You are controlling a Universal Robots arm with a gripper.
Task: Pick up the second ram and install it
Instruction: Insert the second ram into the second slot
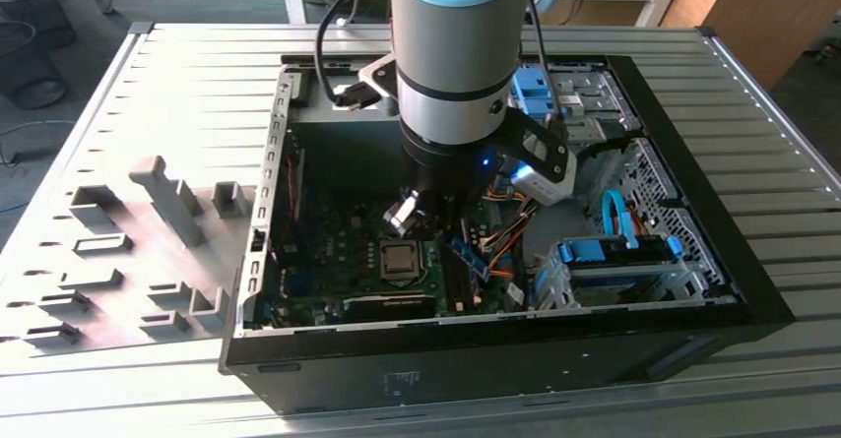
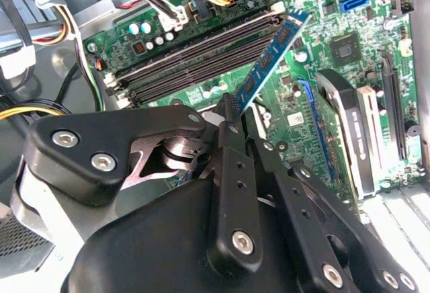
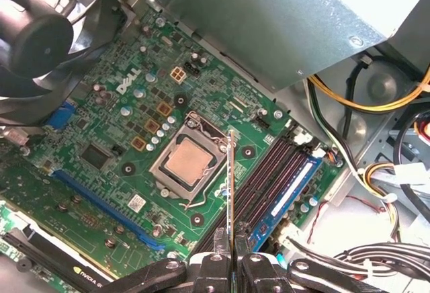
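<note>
The second ram [image 2: 269, 58] is a slim, flat stick with a blue face and dark chips. My gripper [image 2: 232, 115] is shut on one end of it. It hangs tilted above the black memory slots [image 2: 188, 61] and touches none of them. In the first wrist view I see the ram [image 3: 230, 179] edge-on, rising from my gripper [image 3: 230, 239], between the silver processor [image 3: 185, 162] and the slots [image 3: 265, 179]. Another blue stick [image 3: 292, 185] sits in the outermost slot. In the exterior view my gripper [image 1: 434, 223] is low inside the open PC case [image 1: 683, 202], over the motherboard.
Cable bundles [image 3: 376, 172] lie just past the slots. A black fan [image 3: 33, 31] and a metal box [image 3: 269, 11] border the board. A graphics card [image 2: 349, 125] stands beside the slots. Grey holder blocks [image 1: 158, 212] stand on the table at the exterior view's left.
</note>
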